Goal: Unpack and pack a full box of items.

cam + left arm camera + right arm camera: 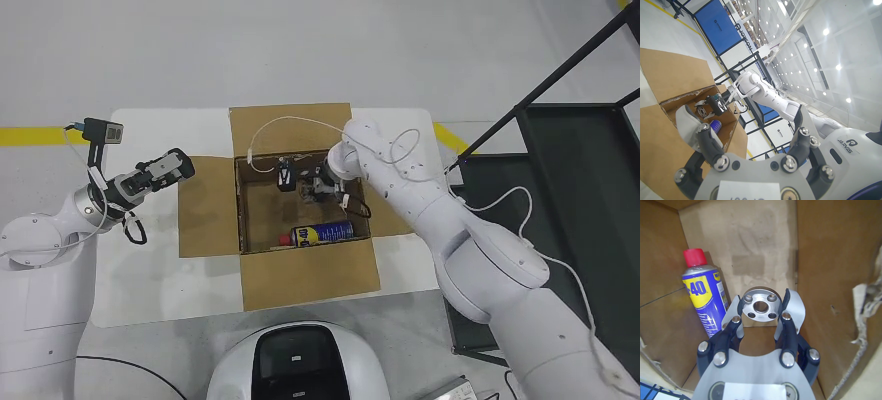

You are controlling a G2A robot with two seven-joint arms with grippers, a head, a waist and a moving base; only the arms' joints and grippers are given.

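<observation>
Two items in the box: a round silver metal flange with four bolt holes (761,308) and a blue-and-yellow spray can with a red cap (704,298), both inside the open brown cardboard box (761,237).
Right arm: my right gripper (762,300) pinches the flange by opposite sides of its rim, inside the box mouth, nearer the box's far wall.
Left arm: my left gripper (742,108) has its fingers spread wide with nothing between them, and sits outside the box, over its left flap.
Spray can: lying on its side on the box floor against the near wall, long axis along that wall, red cap toward the left-flap side.
Relation that matters: the flange is walled in on all sides and the can lies just beside it toward the near wall, so I judge straight up or straight down to be the free path.
Nearer arm: the right, for both items.
Hard to make out: whether the flange touches the box floor; from above, the gripper masks it.
</observation>
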